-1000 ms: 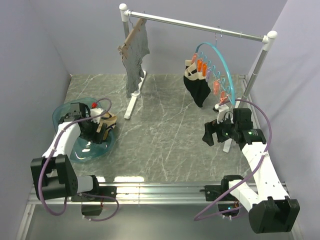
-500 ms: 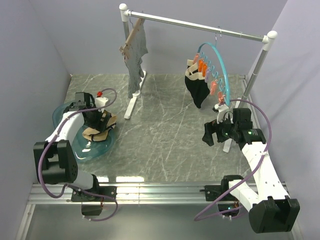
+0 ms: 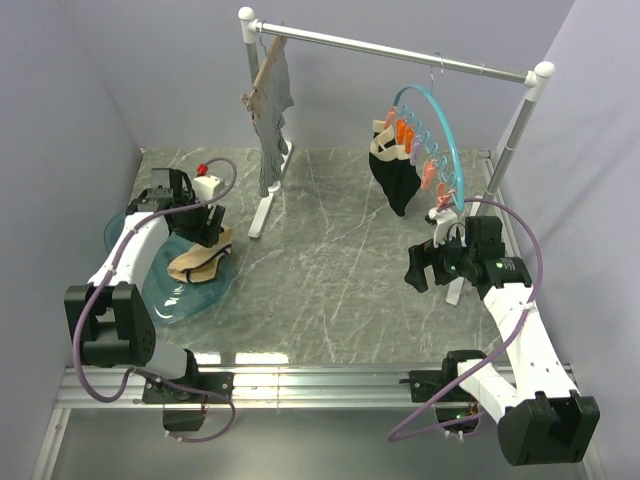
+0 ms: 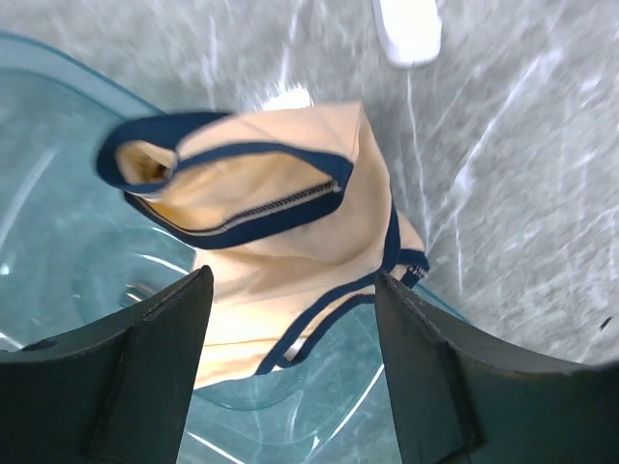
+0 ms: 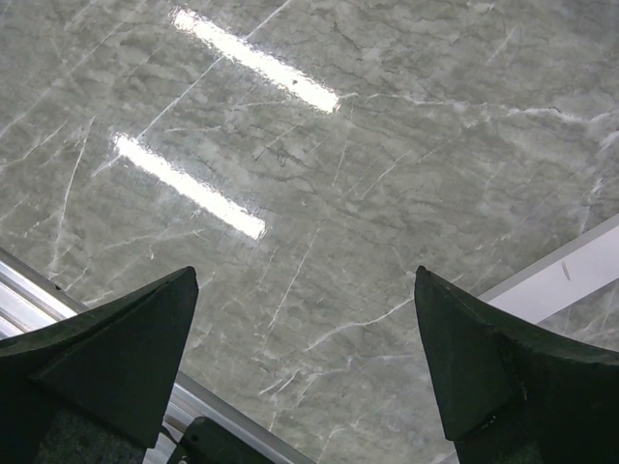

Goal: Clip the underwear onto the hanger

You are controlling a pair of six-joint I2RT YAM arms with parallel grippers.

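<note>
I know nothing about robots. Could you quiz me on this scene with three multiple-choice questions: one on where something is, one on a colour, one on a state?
1. Where is the tan underwear?
A. Clipped up, hanging
B. In the teal bowl, partly over its rim
C. Gripped between fingers

2. What colour is its trim?
A. Red
B. White
C. Dark blue

3. How is the right gripper?
A. Open, empty
B. Shut on cloth
C. Shut on a clip

Answers:
1 B: the left wrist view shows it lying loose across the bowl.
2 C: navy edging rings its openings.
3 A: its fingers stand apart over the bare tabletop.
</note>
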